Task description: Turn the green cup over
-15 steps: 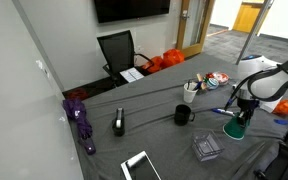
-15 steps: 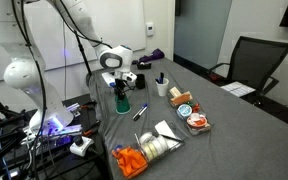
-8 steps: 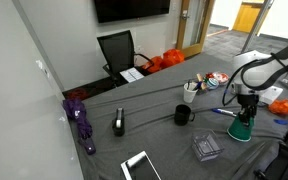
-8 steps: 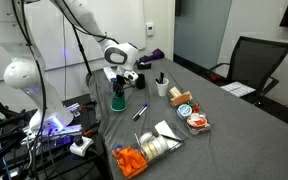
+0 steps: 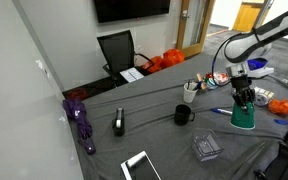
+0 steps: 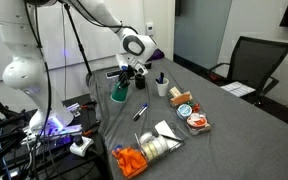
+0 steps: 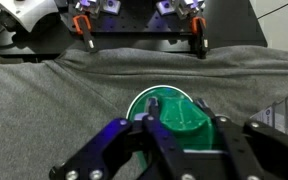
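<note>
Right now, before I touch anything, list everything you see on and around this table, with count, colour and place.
green cup: one, green, wide end down above the grey cloth, held in the claw
black mug: one, black, mid-table
white cup with pens: one, white, just behind the mug
clear box: one, transparent, near the table edge
purple bundle: one, purple, at the far end from the cup
office chair: one, black, beyond the table
screen: one, black, on the wall
arm: one, white, reaching over the table
claw: one, black, gripping the cup's top
</note>
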`<state>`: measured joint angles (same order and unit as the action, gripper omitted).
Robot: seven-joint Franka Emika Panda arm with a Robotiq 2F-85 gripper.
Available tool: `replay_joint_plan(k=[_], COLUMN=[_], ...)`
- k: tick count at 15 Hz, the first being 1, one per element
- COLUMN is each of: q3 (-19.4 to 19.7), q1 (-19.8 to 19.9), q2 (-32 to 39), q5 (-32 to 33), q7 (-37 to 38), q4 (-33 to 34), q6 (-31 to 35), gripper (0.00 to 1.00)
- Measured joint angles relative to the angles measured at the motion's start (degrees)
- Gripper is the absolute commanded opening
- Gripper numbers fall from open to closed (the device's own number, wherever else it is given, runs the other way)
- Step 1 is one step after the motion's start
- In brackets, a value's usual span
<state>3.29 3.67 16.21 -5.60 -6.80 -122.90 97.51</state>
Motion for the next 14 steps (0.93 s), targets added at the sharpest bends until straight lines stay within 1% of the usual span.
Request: replay_joint_plan(k=[3,7,11,14], q3=[0.03,0.02,0.02,0.02], q1=[0.13,0.13,0.14,0.14], q2=[6.85,14.59,19.47,21.83], q5=[-0.48,-0.49,-0.49,-0.56], q7=[1.78,3.13,4.29,5.82], q4=[6.18,11.57,15.81,18.27], q6=[-4.02,-7.48,-12.12,-15.34], gripper=[0.14,0.14,0.14,0.14])
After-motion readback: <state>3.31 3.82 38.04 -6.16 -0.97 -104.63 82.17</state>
